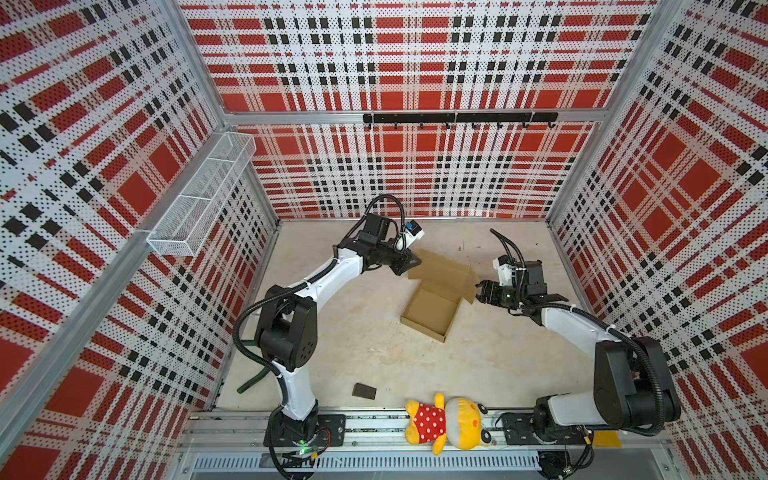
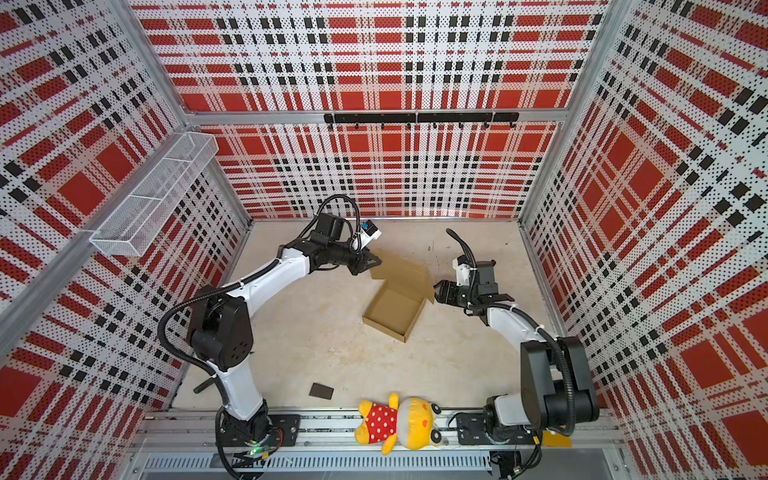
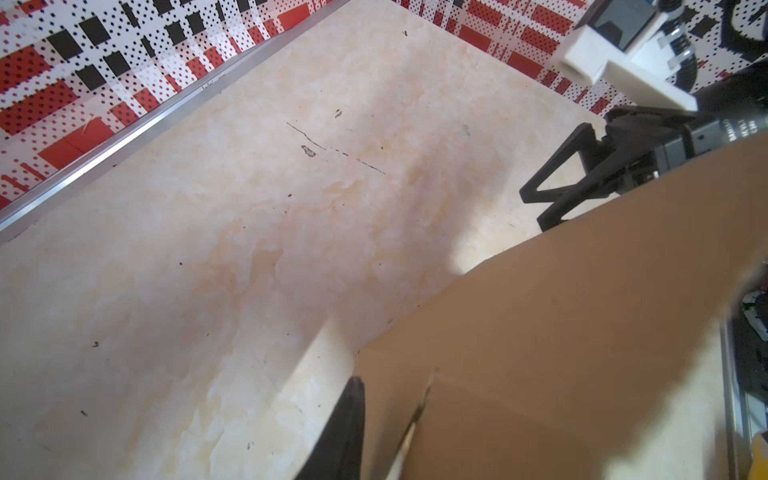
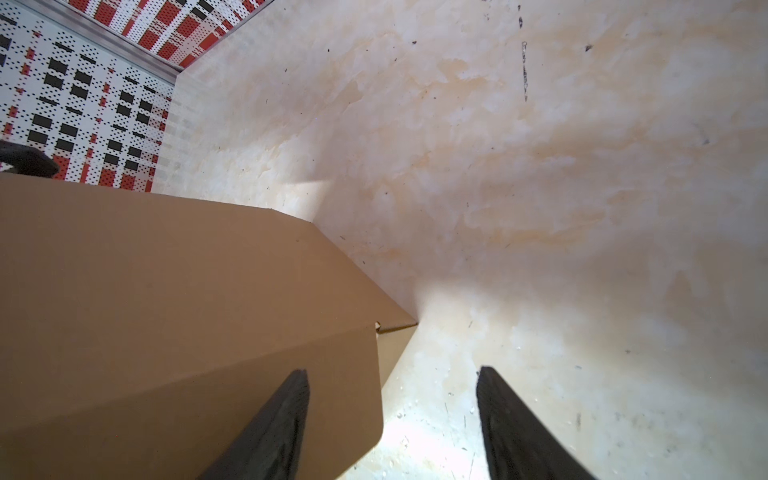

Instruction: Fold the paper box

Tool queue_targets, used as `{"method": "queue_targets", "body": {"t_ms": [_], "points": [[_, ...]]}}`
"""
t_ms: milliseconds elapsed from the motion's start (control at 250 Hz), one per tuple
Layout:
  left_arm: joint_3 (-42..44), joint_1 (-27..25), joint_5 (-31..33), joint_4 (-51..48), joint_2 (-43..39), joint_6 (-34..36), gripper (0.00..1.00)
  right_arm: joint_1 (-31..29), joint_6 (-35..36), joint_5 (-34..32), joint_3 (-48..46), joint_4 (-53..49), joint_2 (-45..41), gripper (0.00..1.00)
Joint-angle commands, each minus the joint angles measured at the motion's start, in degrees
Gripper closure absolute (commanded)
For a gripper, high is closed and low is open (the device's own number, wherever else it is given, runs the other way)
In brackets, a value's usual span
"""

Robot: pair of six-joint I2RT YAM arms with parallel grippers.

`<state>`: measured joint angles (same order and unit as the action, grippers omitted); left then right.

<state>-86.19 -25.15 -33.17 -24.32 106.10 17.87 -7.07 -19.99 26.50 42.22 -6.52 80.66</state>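
1. Lower centre of both top views: a plush toy lies on the front rail, with a dark block on the table just behind it. Both are well apart from the work. They become a hazard only if an arm sweeps low.
2. Centre: the paper box rests on the table with its tray walls formed and its lid raised at the far end. Nothing pins the tray, so a push on the lid may slide or rotate it.
3. Right of centre: the right fingers stand apart at the lid's side flap, one overlapping the cardboard and one over bare table. Closing off-line may crease the flap or splay it outward.
4. Above centre: the left fingers sit at the lid's far corner. One finger shows against the cardboard edge and the other is hidden, so whether they are clamped cannot be told. With a loose hold the lid may spring back. Opposed pulls may tear the hinge crease.
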Motion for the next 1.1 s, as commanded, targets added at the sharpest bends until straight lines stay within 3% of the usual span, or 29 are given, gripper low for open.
{"method": "queue_targets", "body": {"t_ms": [0,280,636,1096], "points": [[1.4,0.2,0.4,2.2,-2.7,-1.3,0.74,-0.2,0.1,0.6,-0.8,2.0,-2.1,0.34],[2.6,0.4,1.8,2.3,-3.8,-1.2,0.66,-0.3,0.5,-0.1,-2.5,1.1,-4.8,0.34],[5.8,-0.2,3.2,3.9,-6.7,-5.1,0.80,-0.5,0.4,0.6,-3.8,0.7,-5.2,0.34],[6.4,-2.8,5.5,6.4,-7.9,-12.0,0.84,-4.7,-3.0,2.2,-3.2,3.2,-4.8,0.33]]}}
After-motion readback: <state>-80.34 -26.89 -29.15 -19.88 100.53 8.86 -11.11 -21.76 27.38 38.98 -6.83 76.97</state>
